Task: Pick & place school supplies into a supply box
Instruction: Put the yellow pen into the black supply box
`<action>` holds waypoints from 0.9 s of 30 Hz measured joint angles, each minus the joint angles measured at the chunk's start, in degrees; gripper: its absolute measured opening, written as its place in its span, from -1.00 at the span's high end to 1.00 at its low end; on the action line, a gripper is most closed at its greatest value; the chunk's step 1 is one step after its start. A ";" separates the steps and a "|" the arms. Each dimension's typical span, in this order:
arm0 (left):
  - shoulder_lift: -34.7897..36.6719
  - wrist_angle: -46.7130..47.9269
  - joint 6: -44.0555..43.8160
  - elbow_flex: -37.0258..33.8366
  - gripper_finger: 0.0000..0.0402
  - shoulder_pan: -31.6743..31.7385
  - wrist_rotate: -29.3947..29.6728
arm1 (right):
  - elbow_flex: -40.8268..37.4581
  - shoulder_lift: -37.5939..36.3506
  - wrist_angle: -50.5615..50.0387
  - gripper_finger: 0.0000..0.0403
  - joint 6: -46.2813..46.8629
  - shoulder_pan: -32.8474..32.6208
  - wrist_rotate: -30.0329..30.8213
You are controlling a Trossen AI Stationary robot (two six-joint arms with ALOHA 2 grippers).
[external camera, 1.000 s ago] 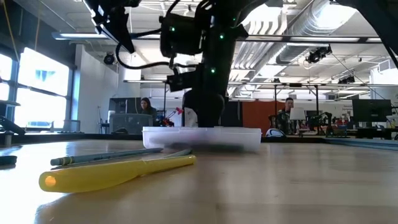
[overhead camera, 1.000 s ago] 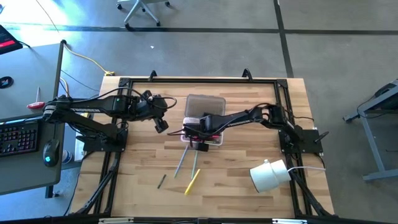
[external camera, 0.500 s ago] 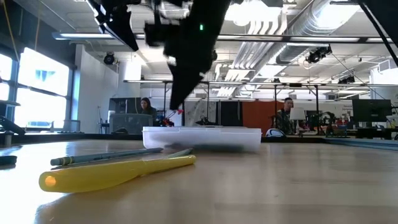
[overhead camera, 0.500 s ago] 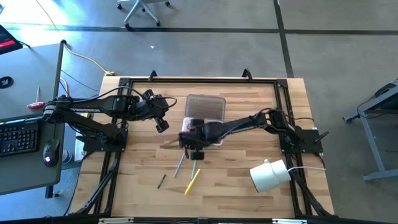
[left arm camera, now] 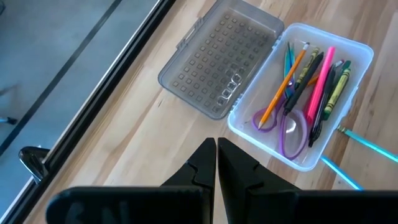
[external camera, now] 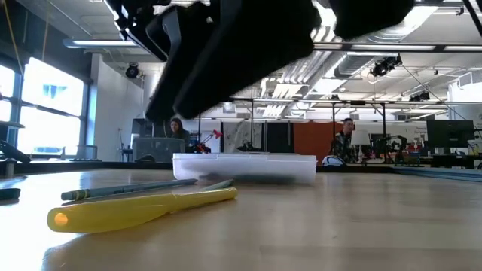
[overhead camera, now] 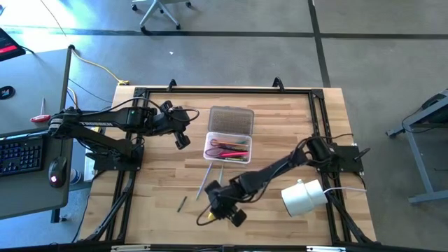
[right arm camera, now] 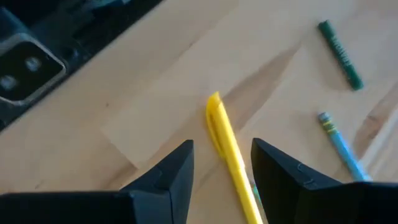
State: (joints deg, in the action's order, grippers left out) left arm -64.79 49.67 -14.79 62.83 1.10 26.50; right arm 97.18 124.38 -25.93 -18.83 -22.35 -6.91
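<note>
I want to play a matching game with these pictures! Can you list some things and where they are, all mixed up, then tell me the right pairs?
Things:
1. purple scissors
2. yellow marker
3. green crayon
4. white roll

Places or states:
A. beside the right arm's base
B. lying on the table, below the open fingers of the right gripper
C. inside the supply box
D. alone on the bare wood, apart from the gripper

Right pairs: 1-C, 2-B, 3-D, 4-A
</note>
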 joint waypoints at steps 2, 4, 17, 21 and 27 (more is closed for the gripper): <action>0.00 -0.45 -0.02 0.00 0.73 0.00 -0.02 | -2.26 0.00 2.41 0.32 0.58 -0.24 0.29; 0.00 -0.59 -0.13 0.00 0.73 0.00 -0.02 | -4.91 0.00 5.68 0.32 0.59 -0.05 0.67; -0.02 -2.20 -0.71 0.00 0.73 0.00 -2.64 | -20.09 -0.27 25.53 0.32 -0.71 3.63 -3.28; -0.02 -2.12 -0.70 0.00 0.73 0.00 -2.85 | -22.14 -0.37 26.68 0.34 -1.02 3.58 -0.84; -0.02 -2.10 -0.72 0.00 0.73 0.00 -3.11 | -22.62 -0.33 27.26 0.65 0.46 3.52 -0.32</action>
State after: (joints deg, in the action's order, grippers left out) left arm -64.82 47.57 -15.51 62.83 1.10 23.40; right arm 74.56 124.05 1.33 -18.37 -18.83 -7.23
